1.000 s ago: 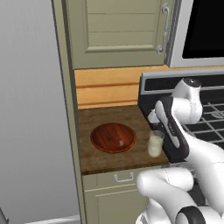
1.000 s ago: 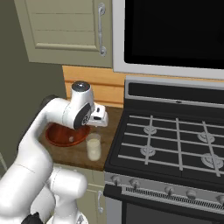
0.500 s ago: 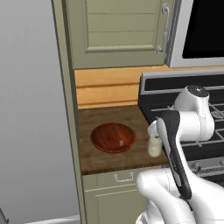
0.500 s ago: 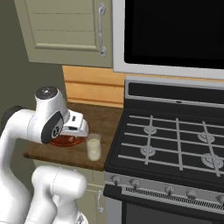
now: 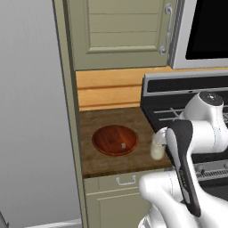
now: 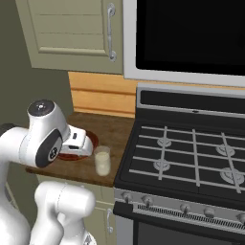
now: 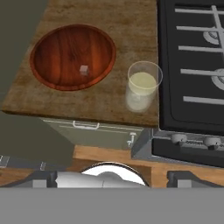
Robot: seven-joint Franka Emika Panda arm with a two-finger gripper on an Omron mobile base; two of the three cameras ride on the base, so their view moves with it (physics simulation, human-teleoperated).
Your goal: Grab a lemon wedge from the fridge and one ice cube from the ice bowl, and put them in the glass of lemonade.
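The reddish-brown ice bowl sits on the wooden counter with one pale ice cube in it. The bowl and cube lie left of the glass of lemonade, which stands upright beside the stove edge. My gripper hangs high over the counter's front edge, looking down on both. Its fingertips stand wide apart with nothing between them, so it is open. In the right base view my hand covers part of the bowl, next to the glass. The light-grey fridge side rises at left. The lemon wedge is out of view.
A black gas stove with raised grates adjoins the counter on the right, its knobs along the front. Beige cabinets and a microwave hang above. A drawer with a handle sits below the counter.
My arm has folded and swung: the hand drew back from above the glass towards the counter's front edge. Bowl, ice cube and glass stayed in place.
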